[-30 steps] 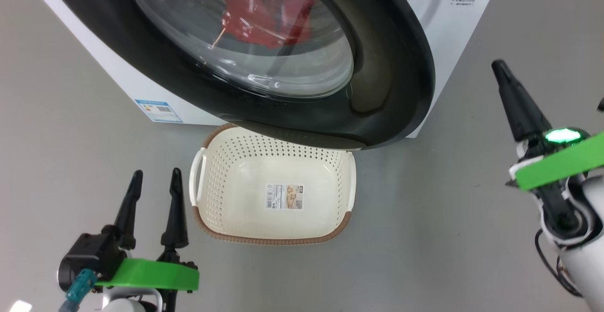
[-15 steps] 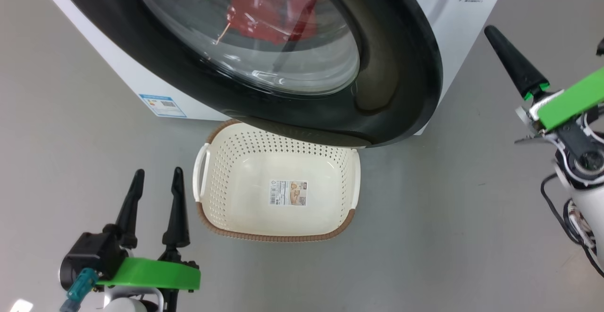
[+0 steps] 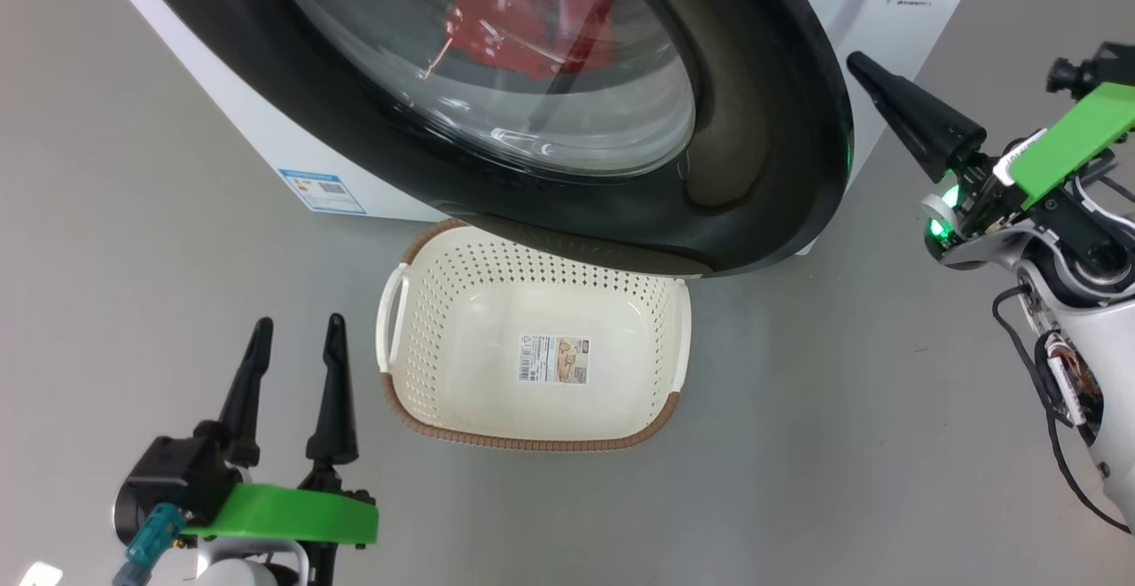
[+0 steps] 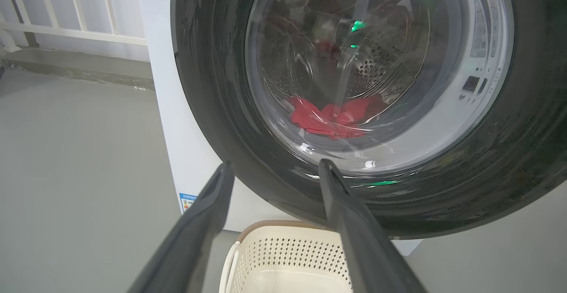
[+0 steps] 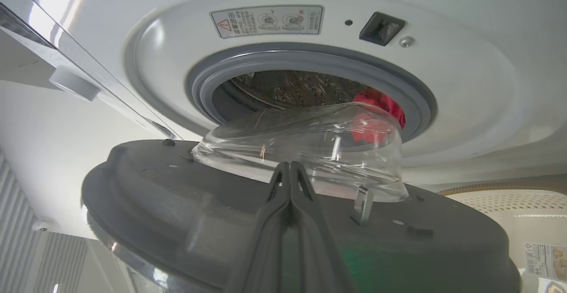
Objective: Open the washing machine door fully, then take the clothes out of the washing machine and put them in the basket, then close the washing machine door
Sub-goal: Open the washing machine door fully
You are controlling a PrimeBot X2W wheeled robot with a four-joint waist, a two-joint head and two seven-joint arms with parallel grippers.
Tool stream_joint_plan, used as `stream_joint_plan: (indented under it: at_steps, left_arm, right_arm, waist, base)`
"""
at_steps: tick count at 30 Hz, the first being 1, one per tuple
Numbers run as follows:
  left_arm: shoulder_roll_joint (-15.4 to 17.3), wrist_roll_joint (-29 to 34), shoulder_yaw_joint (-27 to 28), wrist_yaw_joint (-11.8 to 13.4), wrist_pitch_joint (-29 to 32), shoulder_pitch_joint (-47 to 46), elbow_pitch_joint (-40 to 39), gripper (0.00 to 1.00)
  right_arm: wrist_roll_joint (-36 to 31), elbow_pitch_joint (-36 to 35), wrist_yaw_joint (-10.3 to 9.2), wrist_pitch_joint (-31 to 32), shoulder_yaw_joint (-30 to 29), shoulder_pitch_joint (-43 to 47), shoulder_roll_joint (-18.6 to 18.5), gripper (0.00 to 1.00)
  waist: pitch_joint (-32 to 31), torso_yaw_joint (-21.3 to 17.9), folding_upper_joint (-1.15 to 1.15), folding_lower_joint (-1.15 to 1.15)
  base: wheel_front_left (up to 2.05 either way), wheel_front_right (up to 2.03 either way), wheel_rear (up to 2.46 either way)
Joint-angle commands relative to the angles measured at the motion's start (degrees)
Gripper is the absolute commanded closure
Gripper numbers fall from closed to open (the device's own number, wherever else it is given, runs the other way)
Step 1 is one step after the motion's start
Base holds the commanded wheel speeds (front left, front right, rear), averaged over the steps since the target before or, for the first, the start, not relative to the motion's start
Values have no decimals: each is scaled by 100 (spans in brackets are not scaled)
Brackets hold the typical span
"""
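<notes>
The washing machine stands on a grey floor; its door is partly open, swung out from the front of the machine at an angle, with the clear glass bowl at its middle bulging back toward the opening; the grey rubber ring and the steel drum show in the gap between door and machine. The clothes lie inside the machine, low in the drum; they show as a red heap through the door glass, and in the right wrist view a red fold sits at the lip of the rubber ring. The basket sits on the floor just in front of the machine, empty but for the paper label on its bottom; its far edge lies under the lower rim of the door. A blue sticker is low on the machine's white front, left of the basket. The left gripper hangs well in front of the machine, left of the basket, fingers spread apart and holding nothing. The right gripper is at the machine's right side, just beside the door's free edge; its two fingers are pressed together with nothing between them, pointing across the door's inner face toward the glass bowl; whether the tips touch the door cannot be told.
</notes>
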Motion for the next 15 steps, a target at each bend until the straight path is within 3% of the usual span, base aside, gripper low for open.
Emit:
stream_joint_plan:
  at_steps: [1,8,15]
  left_arm:
    - [105,-39,182,29,-71,-65,-149,0]
    - [105,-29,204,30,-71,-56,-149,0]
    - [105,-24,232,19,-71,-27,-113,0]
  right_arm:
    - [141,-79,9,160,28,-91,1,100]
    - [326,-52,9,666,253,-154,-84,100]
    - [313,-471,9,1017,543,98,-201,100]
  waist:
    - [0,-2,0,0]
    - [-8,-27,0,0]
    - [-85,-83,0,0]
  base:
    - [0,0,0]
    - [0,0,0]
    - [0,0,0]
